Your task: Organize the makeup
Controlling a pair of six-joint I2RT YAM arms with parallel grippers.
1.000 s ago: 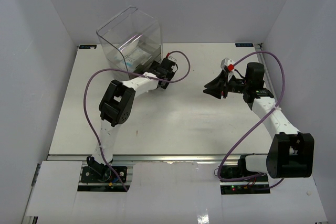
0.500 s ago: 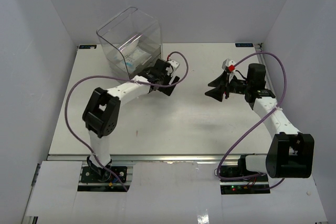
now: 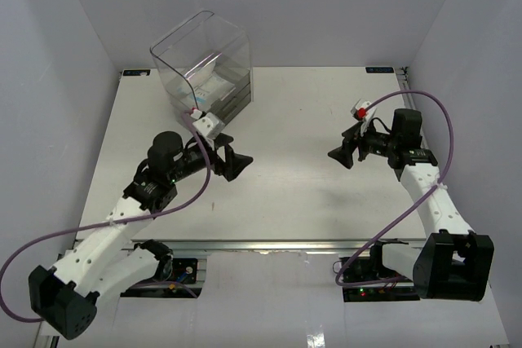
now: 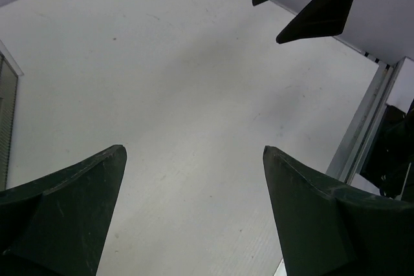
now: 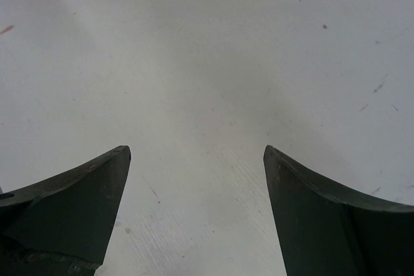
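The makeup shows only as white-and-teal flat packets (image 3: 209, 87) lying inside the clear acrylic drawer box (image 3: 201, 46) at the table's back left. My left gripper (image 3: 241, 160) hovers over bare table in front of the box, a short way from it, open and empty. In the left wrist view its fingertips (image 4: 113, 159) stand wide apart around the left gripper (image 4: 194, 150) midpoint. My right gripper (image 3: 341, 146) hangs over the right half of the table, open and holding nothing. The right wrist view shows the right gripper (image 5: 196, 149) above bare white surface.
The white table (image 3: 277, 193) ends in a metal rail (image 3: 269, 244) at the near edge. The box's dark drawer front (image 3: 232, 97) faces the arms. In the left wrist view the right arm's black fingers (image 4: 317, 1) show at the upper right. Purple cables loop beside both arms.
The left arm has drawn back from the box toward the near left, its gripper open. The right gripper has opened wide and shifted slightly right and nearer.
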